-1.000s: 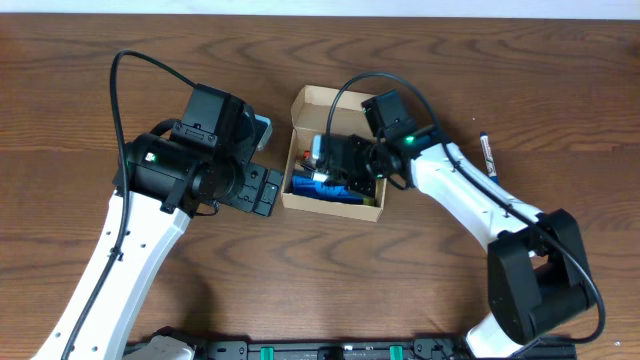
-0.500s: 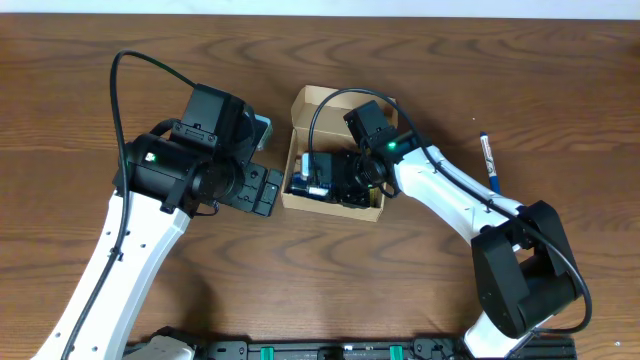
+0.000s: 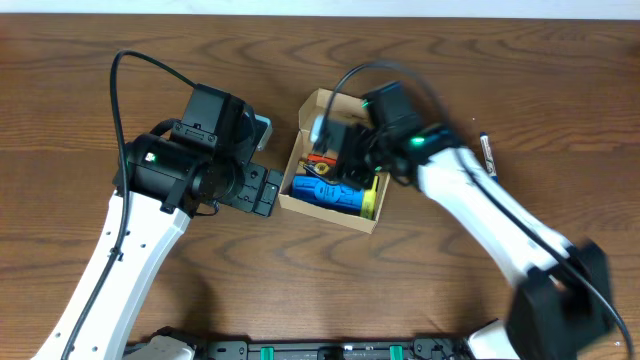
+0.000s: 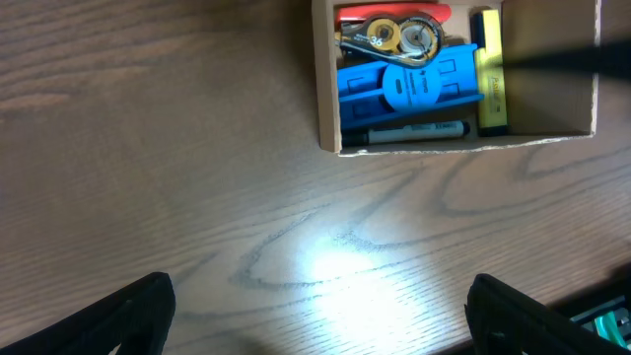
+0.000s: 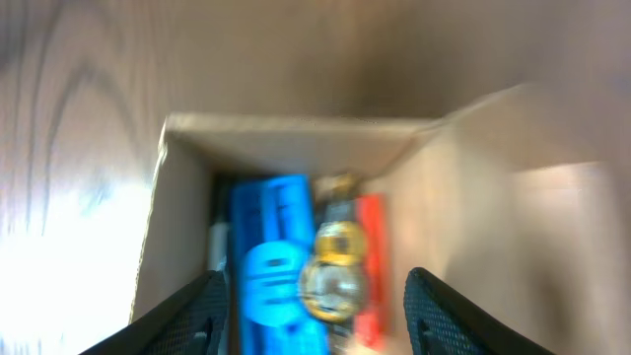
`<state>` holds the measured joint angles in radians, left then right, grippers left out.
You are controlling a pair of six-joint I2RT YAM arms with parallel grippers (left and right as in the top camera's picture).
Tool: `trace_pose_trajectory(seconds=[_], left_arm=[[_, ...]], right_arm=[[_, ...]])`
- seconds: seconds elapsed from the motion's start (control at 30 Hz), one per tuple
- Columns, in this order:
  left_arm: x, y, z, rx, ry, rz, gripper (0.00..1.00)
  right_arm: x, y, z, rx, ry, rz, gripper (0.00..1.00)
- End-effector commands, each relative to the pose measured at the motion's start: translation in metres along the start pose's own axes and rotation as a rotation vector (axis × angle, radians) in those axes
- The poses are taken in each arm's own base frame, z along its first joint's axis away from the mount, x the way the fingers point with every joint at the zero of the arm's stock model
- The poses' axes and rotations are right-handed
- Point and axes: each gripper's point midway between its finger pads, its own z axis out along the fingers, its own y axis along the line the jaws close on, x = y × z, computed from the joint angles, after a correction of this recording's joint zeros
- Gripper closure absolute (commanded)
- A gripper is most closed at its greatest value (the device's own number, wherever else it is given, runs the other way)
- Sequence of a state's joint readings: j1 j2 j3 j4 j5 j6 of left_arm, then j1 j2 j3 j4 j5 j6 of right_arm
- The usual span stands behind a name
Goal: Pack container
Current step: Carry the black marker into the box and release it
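The container is a tan cardboard box, open, in the middle of the table. In it lie a blue item, a yellow highlighter and a red-orange piece. From the left wrist, the container shows the blue item, gold rings, a black marker and the highlighter. My right gripper hovers over the box's far half, blurred by motion. Its wrist view shows the right gripper open above the blue item. Just left of the box, my left gripper stands open over bare wood.
A white and blue pen lies on the wood right of the box, beyond my right arm. The table is brown wood with a bright glare patch under the left wrist.
My right gripper has gone from shut to open and risen out of the box, uncovering the blue item and highlighter. The box has turned slightly. The left arm has not moved.
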<state>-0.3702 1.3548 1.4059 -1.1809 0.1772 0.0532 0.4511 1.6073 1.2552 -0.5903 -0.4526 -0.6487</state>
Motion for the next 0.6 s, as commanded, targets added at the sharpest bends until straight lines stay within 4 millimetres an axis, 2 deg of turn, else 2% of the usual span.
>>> trace_pose_trajectory(seconds=[0.0,0.07,0.13,0.23,0.37,0.57], left_arm=[[0.002,0.001,0.001,-0.002,0.006,0.007,0.05],[0.002,0.001,0.001,-0.002,0.006,0.007,0.05],[0.002,0.001,0.001,-0.002,0.006,0.007,0.05],[0.002,0.001,0.001,-0.002,0.006,0.007,0.05],[0.002,0.001,0.001,-0.002,0.006,0.007,0.05],[0.002,0.001,0.001,-0.002,0.006,0.007,0.05]], right_arm=[[-0.021,-0.023,-0.052,0.154,-0.065,0.122,0.36],[-0.014,-0.034,-0.071,0.241,-0.049,0.215,0.33],[0.001,-0.042,-0.086,0.320,-0.011,0.351,0.32],[0.027,-0.042,-0.094,0.379,0.057,0.609,0.34],[0.071,-0.032,-0.089,0.455,0.182,0.939,0.35],[0.105,-0.023,-0.062,0.460,0.273,1.147,0.42]])
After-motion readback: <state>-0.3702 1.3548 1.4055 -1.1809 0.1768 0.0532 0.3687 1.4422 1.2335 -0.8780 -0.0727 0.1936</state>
